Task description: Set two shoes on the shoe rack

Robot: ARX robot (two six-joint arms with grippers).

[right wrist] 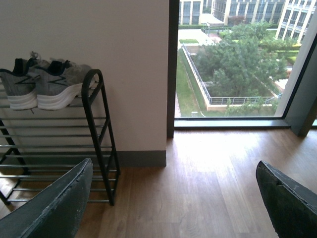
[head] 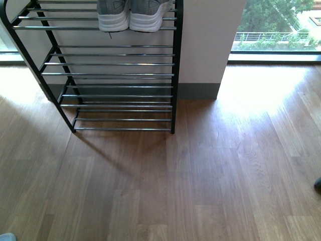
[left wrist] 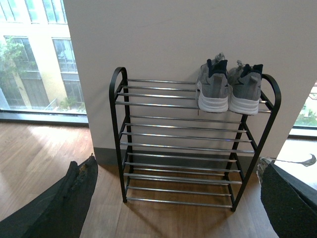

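Both grey sneakers sit side by side on the top tier of the shoe rack (left wrist: 188, 134), heels facing out: one shoe (left wrist: 213, 89) on the left, the other shoe (left wrist: 244, 91) beside it at the rack's right end. The front view shows only their white heels (head: 113, 20) (head: 146, 21) on the rack (head: 115, 75). In the right wrist view the shoes (right wrist: 17, 89) (right wrist: 59, 85) lie on the rack (right wrist: 101, 144). My left gripper (left wrist: 178, 198) is open, well back from the rack, holding nothing. My right gripper (right wrist: 173, 198) is open over bare floor.
The rack stands against a white wall (left wrist: 188, 34) with a grey skirting (head: 198, 91). Floor-to-ceiling windows (right wrist: 233, 59) flank the wall. Wooden floor (head: 200, 175) stretches in front of the rack. The lower tiers hold nothing.
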